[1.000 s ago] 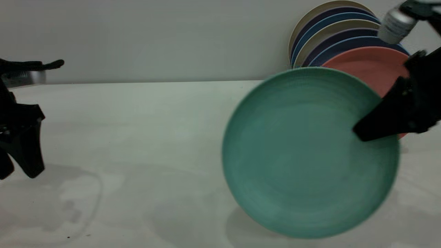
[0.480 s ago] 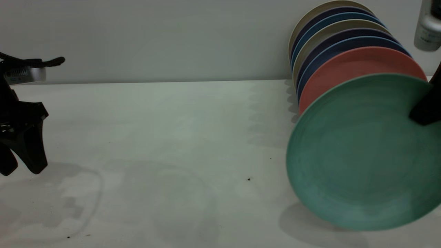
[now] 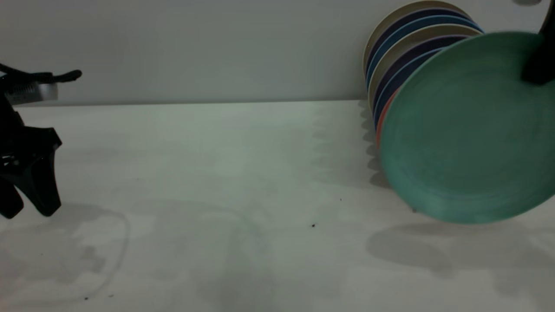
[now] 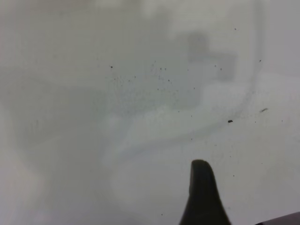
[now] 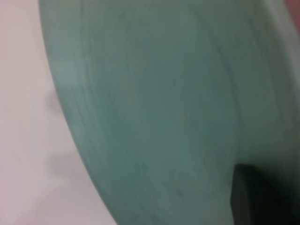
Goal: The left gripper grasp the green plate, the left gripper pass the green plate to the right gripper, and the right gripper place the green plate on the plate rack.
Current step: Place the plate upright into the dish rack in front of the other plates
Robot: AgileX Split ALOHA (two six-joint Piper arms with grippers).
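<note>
The right pincer (image 3: 539, 65) is clamped on the upper edge of the green plate (image 3: 464, 130), holding it nearly upright and clear of the desk (image 3: 217, 173). My guess is that's so the plate can drop edge-first into the rack, which I can't actually see here. The plate hangs below the pincer, right in front of the row of standing plates (image 3: 403, 52).

Count: one green plate, roughly seven plates in the row, two pincers. The left pincer (image 3: 26, 203) is parked well away, jaws spread and holding nothing.
</note>
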